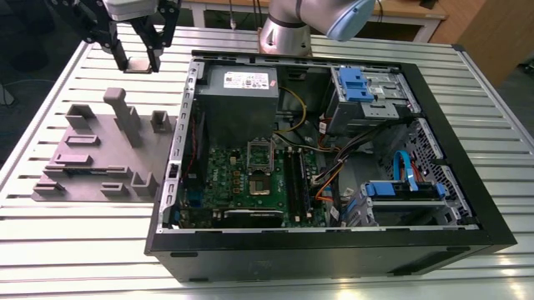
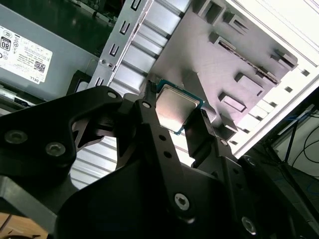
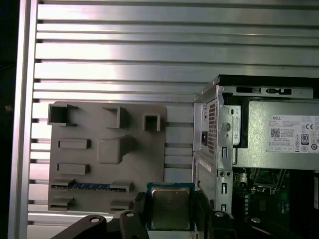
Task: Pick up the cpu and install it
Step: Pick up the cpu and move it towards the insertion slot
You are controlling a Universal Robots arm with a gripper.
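I see my pincer [image 1: 139, 61] clamped on the cpu [image 2: 177, 110], one finger on each of two opposite edges, the shiny top showing in both wrist views. It hangs over the slatted tabletop [image 1: 84, 237], just outside the open computer case [image 1: 334, 256], near the corner with the grey power supply [image 1: 237, 103]. The grey tray [image 1: 92, 156] lies beside the same case wall.

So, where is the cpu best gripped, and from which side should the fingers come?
By two opposite thin edges, coming from the side of its flat metal top. The cpu is a thin square, so only its edges offer a hold. The gripper holds it this way, one finger on each edge.
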